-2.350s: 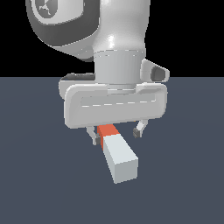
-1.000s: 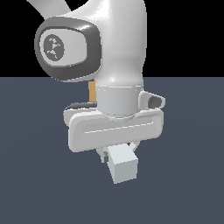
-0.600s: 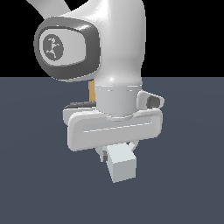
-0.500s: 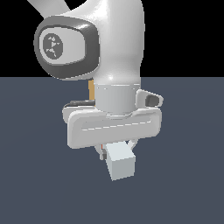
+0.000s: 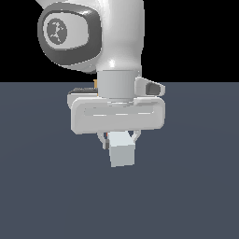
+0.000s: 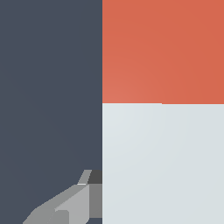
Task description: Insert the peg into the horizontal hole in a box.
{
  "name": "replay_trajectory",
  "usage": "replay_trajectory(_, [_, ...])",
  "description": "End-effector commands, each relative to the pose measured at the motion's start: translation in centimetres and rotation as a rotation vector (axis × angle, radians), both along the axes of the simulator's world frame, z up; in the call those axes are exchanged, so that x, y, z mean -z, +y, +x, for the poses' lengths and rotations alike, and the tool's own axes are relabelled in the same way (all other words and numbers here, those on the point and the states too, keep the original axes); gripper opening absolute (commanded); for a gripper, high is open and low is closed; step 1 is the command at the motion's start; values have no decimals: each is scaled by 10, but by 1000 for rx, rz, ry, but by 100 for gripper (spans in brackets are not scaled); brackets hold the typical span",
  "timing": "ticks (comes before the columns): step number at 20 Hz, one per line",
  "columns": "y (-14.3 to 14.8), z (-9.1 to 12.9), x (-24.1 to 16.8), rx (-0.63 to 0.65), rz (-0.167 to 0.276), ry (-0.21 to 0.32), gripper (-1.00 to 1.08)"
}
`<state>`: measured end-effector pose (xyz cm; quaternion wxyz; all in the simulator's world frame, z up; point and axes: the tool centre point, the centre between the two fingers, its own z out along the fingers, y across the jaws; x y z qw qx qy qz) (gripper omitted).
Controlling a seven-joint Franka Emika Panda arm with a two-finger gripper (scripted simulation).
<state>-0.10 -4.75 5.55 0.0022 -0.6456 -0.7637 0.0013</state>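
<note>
Peg (image 5: pixel 122 151) clamped between end effector (image 5: pixel 119 138) fingers, white end foremost

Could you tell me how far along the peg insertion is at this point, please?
Done: the hand has closed on the peg, whose white end points at the exterior camera. In hand: the wrist view fills with the peg's red and white halves, so it is carried close under the wrist. Left: lining up and inserting; only a tan sliver shows behind the arm, and no hole is visible.
</note>
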Motion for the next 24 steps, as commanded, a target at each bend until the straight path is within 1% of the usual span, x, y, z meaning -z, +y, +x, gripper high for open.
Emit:
replay_trajectory(1, [13,-1,-13,39,0,-5,-100])
replay_trajectory(6, [33,-4,-32,105,0,-5,-100])
replay_trajectory(12, [48,-5,-45,151,-1,-5,-100])
replay_trajectory(24, [52,-5,-45,162,-2,0,-100])
